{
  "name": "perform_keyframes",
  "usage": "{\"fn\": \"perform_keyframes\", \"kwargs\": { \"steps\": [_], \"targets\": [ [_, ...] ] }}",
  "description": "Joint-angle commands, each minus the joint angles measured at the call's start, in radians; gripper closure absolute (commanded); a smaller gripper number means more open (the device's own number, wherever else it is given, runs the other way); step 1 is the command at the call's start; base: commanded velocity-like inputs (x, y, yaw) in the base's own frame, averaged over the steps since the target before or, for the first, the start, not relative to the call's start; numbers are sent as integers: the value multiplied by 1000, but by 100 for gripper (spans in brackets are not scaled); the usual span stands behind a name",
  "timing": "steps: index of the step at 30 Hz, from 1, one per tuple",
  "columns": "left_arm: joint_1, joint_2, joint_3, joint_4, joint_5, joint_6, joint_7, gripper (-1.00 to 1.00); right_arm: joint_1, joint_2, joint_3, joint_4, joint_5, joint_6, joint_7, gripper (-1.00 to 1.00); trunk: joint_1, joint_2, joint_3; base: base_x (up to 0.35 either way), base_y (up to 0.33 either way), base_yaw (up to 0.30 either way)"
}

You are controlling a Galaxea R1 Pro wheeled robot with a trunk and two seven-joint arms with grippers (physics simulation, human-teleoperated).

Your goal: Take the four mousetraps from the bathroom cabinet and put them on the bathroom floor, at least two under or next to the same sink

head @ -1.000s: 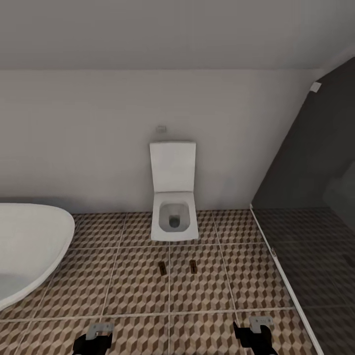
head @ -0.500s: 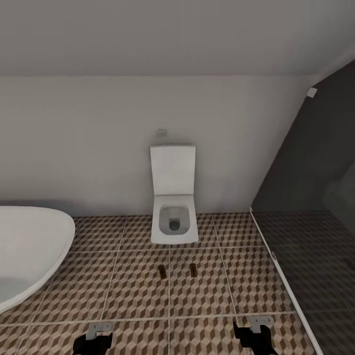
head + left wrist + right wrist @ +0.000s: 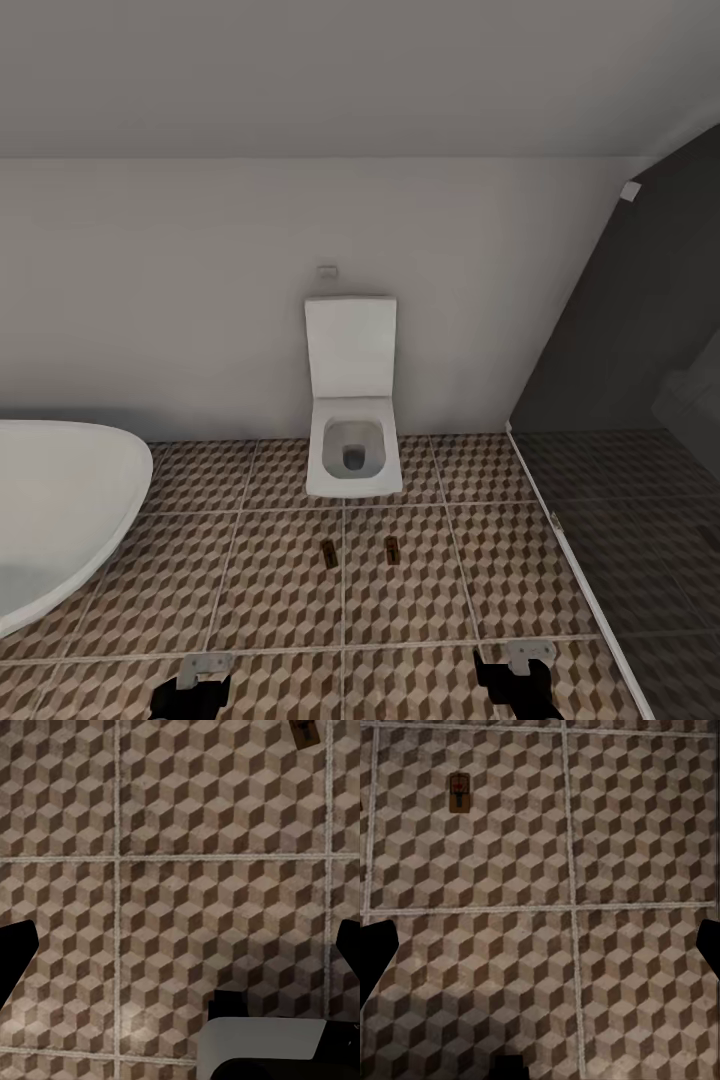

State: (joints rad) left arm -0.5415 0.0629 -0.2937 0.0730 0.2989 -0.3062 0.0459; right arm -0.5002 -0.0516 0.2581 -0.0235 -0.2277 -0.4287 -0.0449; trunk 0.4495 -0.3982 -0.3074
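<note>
Two mousetraps [image 3: 328,553] [image 3: 392,548] lie flat on the cube-patterned bathroom floor [image 3: 270,590], just in front of the toilet. One trap [image 3: 304,731] shows in the left wrist view and one [image 3: 458,793] in the right wrist view. My left gripper [image 3: 195,690] and right gripper [image 3: 520,685] hang low at the near edge of the head view, well short of the traps. Both wrist views show dark fingers [image 3: 15,960] [image 3: 375,952] spread wide with bare tile between them. The cabinet and the sink are out of view.
A white square toilet [image 3: 352,440] stands against the far wall. A white rounded bathtub [image 3: 60,510] fills the left. A dark glass shower partition [image 3: 600,560] with a pale floor rail runs along the right. A white robot part [image 3: 262,1046] shows in the left wrist view.
The whole head picture has slid slightly downward, so the camera moved. The two traps lie where they were and both grippers hold the same pose.
</note>
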Motion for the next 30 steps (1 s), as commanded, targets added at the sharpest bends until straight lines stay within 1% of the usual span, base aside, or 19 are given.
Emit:
{"fn": "perform_keyframes", "kwargs": {
  "steps": [1, 4, 5, 7, 8, 9, 10, 11, 14, 15, 17, 19, 20, 23, 26, 27, 30],
  "targets": [
    [-2, -1, -8, 4, 5, -6, 1, -100, 0, 0, 9, 0, -6, -2, -10, -100, 1, -2, -2, 0, 0, 0],
    [-2, -1, -8, 4, 5, -6, 0, -100, -1, -2, 8, 0, -6, -2, -40, -100, 1, -2, -1, 0, 0, 0],
    [-2, -1, -8, 4, 5, -7, 0, -100, -1, -4, 8, 0, -6, -3, -71, -100, 1, -2, -1, 0, 0, 0],
    [0, 0, -8, 4, 5, -6, 0, -100, 0, -5, 8, 0, -6, -3, -111, -100, 1, -2, -1, 0, 0, 0],
    [1, 2, -8, 4, 5, -6, 1, -100, 0, -5, 7, 0, -7, -4, -157, -100, 1, -2, -1, 0, 0, 0],
    [2, 3, -8, 4, 5, -6, 1, -100, -1, -6, 7, 0, -6, -4, -182, -100, 1, -2, -1, 0, 0, 0],
    [3, 8, -8, 4, 5, -5, 2, -100, 0, -7, 7, 0, -6, -6, -228, -100, 1, -2, -1, 0, 0, 0],
    [5, 11, -8, 4, 5, -5, 2, -100, 0, -8, 7, 0, -6, -8, -248, -100, 1, -2, -1, 0, 0, 0],
    [14, 24, -8, 4, 5, -5, 3, -100, 0, -16, 8, 0, -6, -19, -287, -100, 1, -2, -1, 0, 0, 0],
    [25, 34, -8, 5, 5, -5, 2, -100, 0, -26, 8, 0, -7, -27, -299, -100, 1, -2, -1, 0, 0, 0],
    [41, 45, -8, 6, 5, -6, 1, -100, 0, -37, 8, 0, -8, -33, -301, -100, 1, -2, -1, 0, 0, 0],
    [61, 56, -8, 6, 5, -7, 0, -100, 0, -44, 8, 1, -8, -37, -289, -100, 1, -2, -1, 0, 0, 0],
    [85, 66, -8, 7, 5, -9, 0, -100, 0, -49, 9, 1, -8, -39, -262, -100, 1, -2, -1, 0, 0, 0],
    [121, 74, -8, 7, 5, -12, -2, -100, 0, -53, 9, 2, -8, -41, -199, -100, 1, -2, -1, 0, 0, 0],
    [154, 78, -8, 7, 5, -15, -2, -100, 0, -55, 9, 2, -8, -41, -118, -100, 1, -2, -1, 0, 0, 0],
    [174, 78, -8, 7, 4, -18, -3, -100, 0, -56, 9, 3, -8, -41, -61, -100, 1, -2, -1, 0, 0, 0],
    [200, 71, -9, 7, 4, -37, -4, -100, 0, -57, 9, 5, -8, -39, 16, -100, 1, -2, -1, 0, 0, 0]
  ]
}}
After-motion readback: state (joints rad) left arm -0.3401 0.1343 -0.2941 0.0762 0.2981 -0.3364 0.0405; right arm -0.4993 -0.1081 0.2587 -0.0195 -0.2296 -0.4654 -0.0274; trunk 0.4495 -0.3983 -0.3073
